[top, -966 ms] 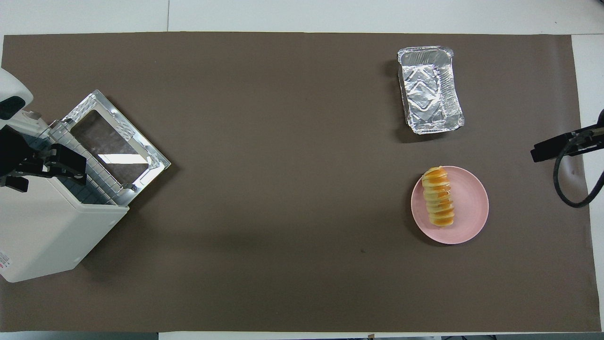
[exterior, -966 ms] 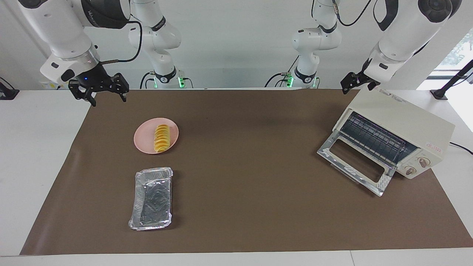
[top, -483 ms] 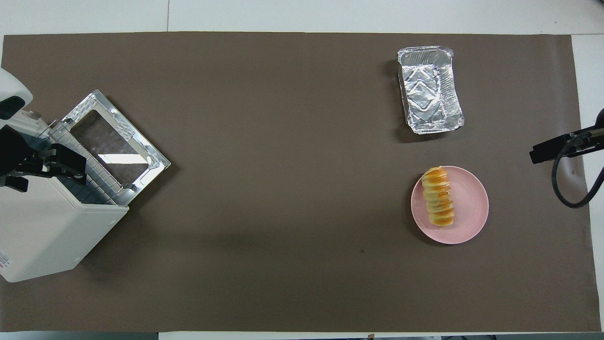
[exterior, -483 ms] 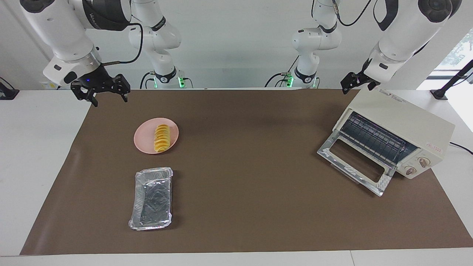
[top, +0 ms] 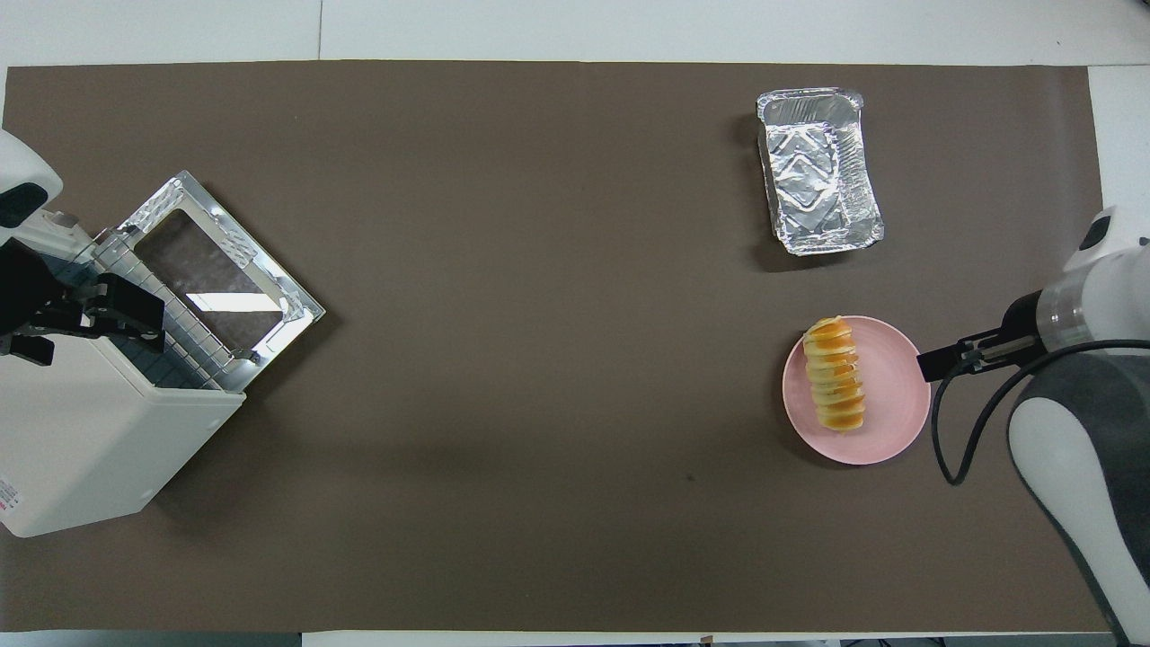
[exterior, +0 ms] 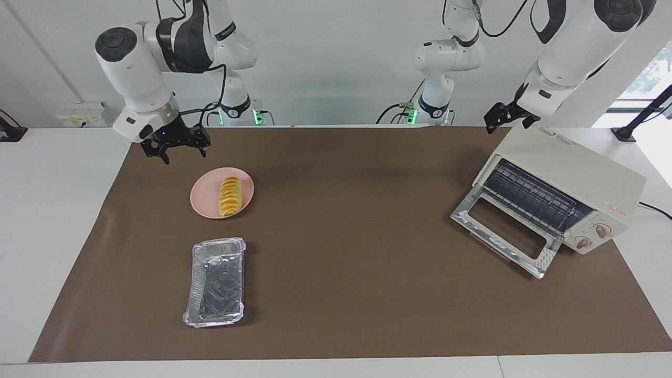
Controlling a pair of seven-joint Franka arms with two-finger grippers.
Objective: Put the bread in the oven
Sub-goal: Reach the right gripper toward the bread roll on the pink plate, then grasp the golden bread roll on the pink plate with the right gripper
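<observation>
The right gripper (exterior: 176, 151) hangs over the bench (exterior: 341, 294) beside the pink plate (exterior: 205, 205), jaws released. The bread (exterior: 229, 196) on it looks light, soft, segmented: grip midway across its width. The left gripper (exterior: 499, 119) waits released above the open oven (exterior: 572, 178).

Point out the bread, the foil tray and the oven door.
bread (top: 835, 375), overhead view, middle of the loaf.
foil tray (top: 816, 166), overhead view, its embossed floor.
oven door (exterior: 505, 228), facing view, the glass pane.
</observation>
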